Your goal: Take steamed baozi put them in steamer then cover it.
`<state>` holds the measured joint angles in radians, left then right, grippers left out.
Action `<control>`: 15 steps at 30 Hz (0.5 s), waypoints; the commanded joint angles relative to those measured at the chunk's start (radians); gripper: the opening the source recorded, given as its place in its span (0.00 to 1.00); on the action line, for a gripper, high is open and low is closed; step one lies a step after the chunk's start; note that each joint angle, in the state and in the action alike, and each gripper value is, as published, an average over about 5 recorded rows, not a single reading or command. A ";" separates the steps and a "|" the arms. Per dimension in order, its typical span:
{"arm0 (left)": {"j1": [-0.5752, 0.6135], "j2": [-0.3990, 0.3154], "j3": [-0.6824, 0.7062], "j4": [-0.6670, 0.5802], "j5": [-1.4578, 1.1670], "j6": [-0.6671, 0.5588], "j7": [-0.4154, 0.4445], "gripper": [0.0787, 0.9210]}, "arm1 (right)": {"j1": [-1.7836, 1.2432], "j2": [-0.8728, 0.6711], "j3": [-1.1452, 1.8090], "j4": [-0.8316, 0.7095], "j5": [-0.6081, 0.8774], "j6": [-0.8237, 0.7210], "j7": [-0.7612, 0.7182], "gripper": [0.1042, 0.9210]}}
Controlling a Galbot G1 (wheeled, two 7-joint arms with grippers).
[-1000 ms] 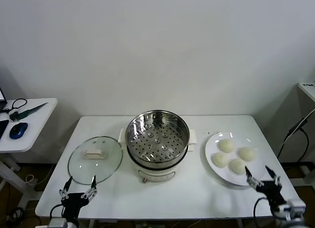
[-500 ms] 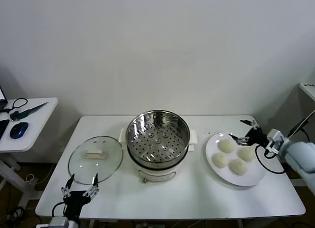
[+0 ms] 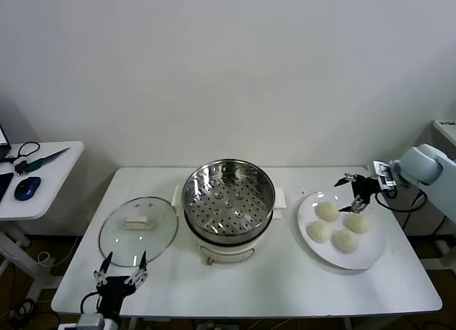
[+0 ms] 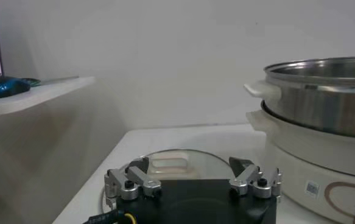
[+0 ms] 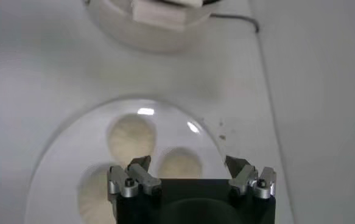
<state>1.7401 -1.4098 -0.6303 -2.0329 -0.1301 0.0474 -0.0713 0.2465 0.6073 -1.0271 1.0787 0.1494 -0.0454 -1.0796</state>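
Several cream-white baozi [image 3: 328, 211] lie on a white plate [image 3: 370, 257] at the table's right. My right gripper [image 3: 350, 193] hovers open over the plate's far side, above the two far buns, touching none. In the right wrist view the gripper [image 5: 189, 167] holds nothing, and a baozi [image 5: 178, 163] shows between its fingertips below. The steel steamer [image 3: 228, 202] stands uncovered mid-table, its perforated tray bare. The glass cover [image 3: 137, 230] lies flat left of it. My left gripper [image 3: 121, 276] waits open at the table's front left, facing the cover [image 4: 177, 163].
A side table [image 3: 50, 177] at the far left carries a blue mouse [image 3: 26, 189] and cables. A black cable [image 3: 410, 209] trails from the right arm. The steamer's cream base [image 4: 323, 164] rises right of the left gripper [image 4: 192, 176].
My right arm has swung from the table's front right corner up and back to hover over the plate. The left gripper drifted slightly to the right.
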 commanded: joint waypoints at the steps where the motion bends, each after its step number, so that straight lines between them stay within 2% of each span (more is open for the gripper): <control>1: 0.001 0.000 0.002 0.006 0.002 -0.001 0.001 0.88 | 0.181 0.088 -0.326 -0.109 -0.041 -0.037 -0.065 0.88; 15: 0.011 -0.001 0.000 0.025 0.008 -0.015 -0.003 0.88 | -0.072 0.264 -0.073 -0.285 -0.063 -0.061 0.042 0.88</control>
<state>1.7495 -1.4112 -0.6298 -2.0097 -0.1239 0.0331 -0.0744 0.2128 0.7994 -1.1109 0.8678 0.0930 -0.0893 -1.0524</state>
